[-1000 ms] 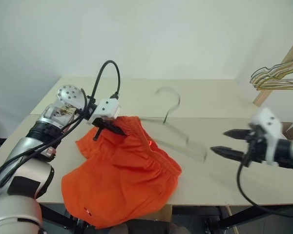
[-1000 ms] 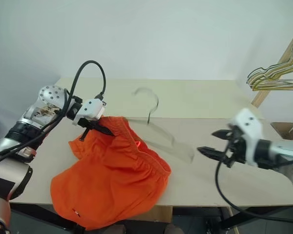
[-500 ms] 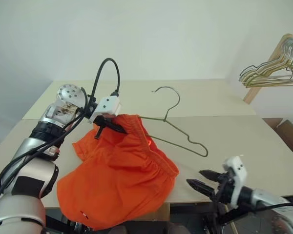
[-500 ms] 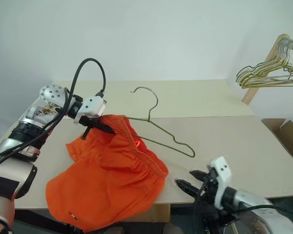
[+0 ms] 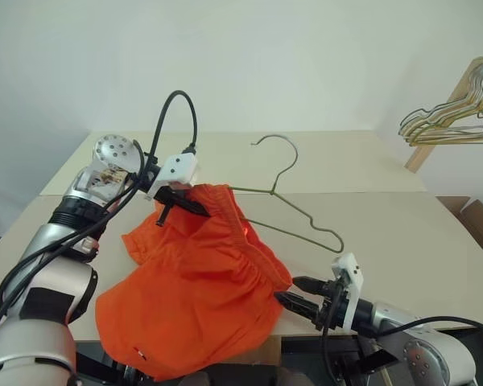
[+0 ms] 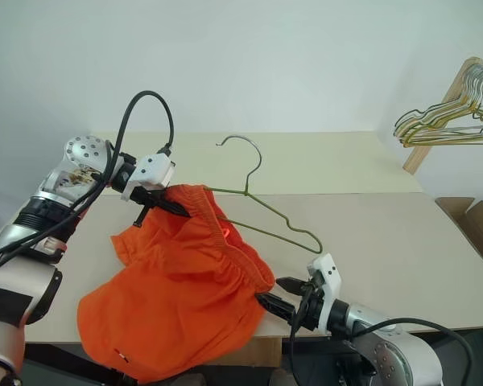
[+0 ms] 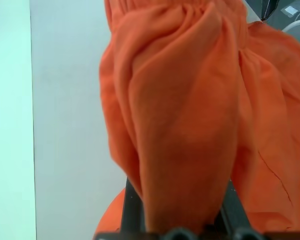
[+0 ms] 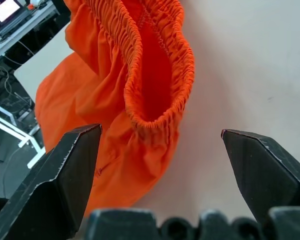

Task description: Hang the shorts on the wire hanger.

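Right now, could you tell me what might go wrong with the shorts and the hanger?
1. The shorts hang over the table edge; if the left gripper slips off the waistband, they may slide off.
2. The open right gripper aims at the waistband's near end and might catch only a thin fold.
3. The hanger has its left end inside the waistband, so pulling could drag it.

Bright orange shorts [image 5: 197, 289] hang crumpled, waistband lifted, draping off the table edge; the olive wire hanger [image 5: 294, 213] has its left end inside them.

There is one pair of orange shorts [image 5: 197, 289], one wire hanger [image 5: 294, 213] on the one table [image 5: 402, 233], and one bunch of hangers [image 5: 451, 121] far right.
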Controlling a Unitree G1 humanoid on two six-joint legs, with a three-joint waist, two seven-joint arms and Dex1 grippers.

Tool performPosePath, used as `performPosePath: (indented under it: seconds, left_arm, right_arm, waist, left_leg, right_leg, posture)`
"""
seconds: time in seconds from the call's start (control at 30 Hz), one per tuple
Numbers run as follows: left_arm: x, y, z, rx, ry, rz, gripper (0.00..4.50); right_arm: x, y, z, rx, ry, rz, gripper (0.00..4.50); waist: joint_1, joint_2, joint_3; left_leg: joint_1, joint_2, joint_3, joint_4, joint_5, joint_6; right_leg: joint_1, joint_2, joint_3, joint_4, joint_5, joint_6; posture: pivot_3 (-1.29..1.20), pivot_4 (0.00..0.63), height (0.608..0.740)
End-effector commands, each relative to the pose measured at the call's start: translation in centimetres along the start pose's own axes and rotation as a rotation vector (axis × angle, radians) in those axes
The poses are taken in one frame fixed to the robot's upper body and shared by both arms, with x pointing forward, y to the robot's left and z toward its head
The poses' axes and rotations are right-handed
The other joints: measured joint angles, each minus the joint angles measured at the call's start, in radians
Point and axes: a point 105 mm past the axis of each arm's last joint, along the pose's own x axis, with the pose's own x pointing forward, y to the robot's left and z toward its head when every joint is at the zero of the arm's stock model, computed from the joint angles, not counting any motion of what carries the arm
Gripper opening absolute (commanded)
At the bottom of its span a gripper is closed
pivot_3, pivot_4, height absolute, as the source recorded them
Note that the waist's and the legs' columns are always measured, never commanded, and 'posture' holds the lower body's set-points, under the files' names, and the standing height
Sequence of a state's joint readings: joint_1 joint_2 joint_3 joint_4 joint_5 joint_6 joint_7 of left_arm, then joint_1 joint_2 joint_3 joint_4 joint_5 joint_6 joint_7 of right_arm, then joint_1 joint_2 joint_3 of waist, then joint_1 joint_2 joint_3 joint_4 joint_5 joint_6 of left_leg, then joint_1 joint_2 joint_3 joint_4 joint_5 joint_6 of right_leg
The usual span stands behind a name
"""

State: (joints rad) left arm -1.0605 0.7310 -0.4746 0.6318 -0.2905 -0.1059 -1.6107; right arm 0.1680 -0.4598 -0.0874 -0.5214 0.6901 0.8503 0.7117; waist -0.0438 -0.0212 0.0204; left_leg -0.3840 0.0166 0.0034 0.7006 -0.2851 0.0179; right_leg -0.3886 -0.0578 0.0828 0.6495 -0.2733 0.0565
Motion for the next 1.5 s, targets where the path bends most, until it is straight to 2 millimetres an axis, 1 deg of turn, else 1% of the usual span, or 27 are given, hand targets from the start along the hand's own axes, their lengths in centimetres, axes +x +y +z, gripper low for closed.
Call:
performPosePath:
  seconds: [0.03,0.27,0.3,0.37,0.5,0.6,0.63,0.67,0.77,0.9,1.1,1.33,1.43,1.5]
  left_arm:
    - [-0.8,0.6,1.3,0.044,-0.015,0.024,0.00]
    - [-0.7,0.9,1.4,0.060,-0.015,0.029,0.00]
    - [-0.7,1.0,1.5,0.066,-0.015,0.033,0.00]
    - [-0.9,1.3,1.8,0.071,-0.022,0.048,0.00]
    - [-0.9,1.5,1.7,0.075,-0.023,0.057,0.00]
    - [-0.9,1.5,1.6,0.075,-0.030,0.062,0.00]
    - [-0.9,1.5,1.6,0.075,-0.031,0.063,0.00]
    - [-0.9,1.5,1.6,0.074,-0.031,0.064,0.00]
    - [-1.0,1.3,1.3,0.066,-0.025,0.067,0.00]
    - [-1.3,1.1,0.9,0.057,-0.016,0.071,0.00]
    - [-1.5,0.8,0.4,0.043,-0.005,0.071,0.00]
    - [-2.4,-0.3,-2.0,0.031,0.088,0.060,0.00]
    - [-2.6,-0.5,-2.5,0.033,0.109,0.055,0.00]
    - [-2.7,-0.8,-3.1,0.062,0.156,0.038,0.00]
  right_arm:
    - [0.2,0.2,0.5,-0.014,0.007,0.022,4.48]
    - [2.7,-0.9,0.5,0.052,0.035,0.047,4.48]
    - [2.8,-1.1,0.4,0.051,0.040,0.047,4.31]
    - [2.7,-1.0,1.0,0.048,0.021,0.063,3.89]
    - [2.2,-1.3,1.4,0.046,0.014,0.071,2.58]
    - [1.8,-1.5,1.6,0.035,0.018,0.065,1.76]
    - [1.6,-1.6,1.7,0.034,0.018,0.064,1.38]
    - [1.6,-1.6,1.8,0.034,0.017,0.064,1.11]
    - [0.9,-2.5,2.7,0.031,-0.016,0.023,0.07]
    - [-0.2,-3.5,4.5,0.031,-0.063,-0.004,0.03]
    - [-1.9,-3.9,6.7,0.006,-0.102,-0.020,0.03]
    - [-5.5,-4.8,7.9,-0.076,-0.020,-0.041,0.03]
    - [-6.3,-5.3,8.1,-0.096,0.008,-0.058,0.03]
    - [-6.6,-5.4,8.3,-0.110,0.018,-0.063,0.03]
  waist:
    - [0.000,0.000,0.000]
    - [-0.003,0.000,0.000]
    - [-0.002,0.000,0.000]
    - [0.002,0.000,0.000]
    - [0.001,0.000,0.000]
    - [0.001,0.000,0.000]
    - [0.001,0.000,0.000]
    - [0.001,0.000,0.000]
    - [0.000,0.000,0.000]
    - [0.000,0.000,0.000]
    - [0.002,0.000,0.000]
    - [0.002,0.000,0.000]
    - [0.001,0.000,0.000]
    - [0.001,0.000,0.000]
  left_leg:
    - [0.000,0.000,0.000,0.000,0.000,0.000]
    - [0.000,0.000,0.000,0.000,0.000,0.000]
    - [0.000,0.000,0.000,0.000,0.000,0.000]
    - [-0.001,0.000,0.000,0.000,0.000,0.000]
    - [-0.002,0.000,0.000,0.000,0.000,0.000]
    - [-0.001,0.000,0.000,0.000,0.000,0.000]
    - [-0.001,0.000,0.000,0.000,0.000,0.000]
    - [-0.001,0.000,0.000,0.000,0.000,0.000]
    - [-0.001,0.000,0.000,0.000,0.000,0.000]
    - [-0.001,0.000,0.000,0.000,0.000,0.000]
    - [-0.001,0.000,0.000,0.000,0.000,0.000]
    - [-0.001,0.000,0.000,0.000,0.000,0.000]
    - [-0.001,0.000,0.000,0.000,0.000,0.000]
    - [-0.001,0.000,0.000,0.000,0.000,0.000]
  right_leg:
    - [0.000,0.000,0.000,0.000,0.000,0.000]
    - [0.000,0.000,0.000,0.000,0.000,0.000]
    - [0.000,0.000,0.000,0.000,0.000,0.000]
    - [0.000,0.000,0.000,0.000,0.000,0.000]
    - [0.000,0.000,0.000,-0.001,0.000,0.000]
    - [0.000,0.000,0.000,0.000,0.000,0.000]
    - [0.000,0.000,0.000,0.000,0.000,0.000]
    - [0.000,0.000,0.000,0.000,0.000,0.000]
    - [0.000,0.000,0.000,0.000,0.000,0.000]
    - [0.000,0.000,0.000,0.000,0.000,0.000]
    - [0.000,0.000,0.000,0.000,0.000,0.000]
    - [0.000,0.000,0.000,0.000,0.000,0.000]
    - [0.000,0.000,0.000,0.000,0.000,0.000]
    - [0.000,-0.001,0.000,0.000,0.000,0.000]
  posture:
    - [-0.06,0.000,0.740]
    - [-0.05,0.000,0.740]
    - [-0.05,0.000,0.740]
    - [-0.05,0.000,0.740]
    - [-0.05,0.000,0.740]
    - [-0.04,0.000,0.740]
    - [-0.04,0.000,0.740]
    - [-0.04,0.000,0.740]
    - [-0.04,0.000,0.740]
    - [-0.04,0.000,0.740]
    - [-0.05,0.000,0.740]
    - [-0.06,0.000,0.740]
    - [-0.06,0.000,0.740]
    - [-0.06,0.000,0.740]
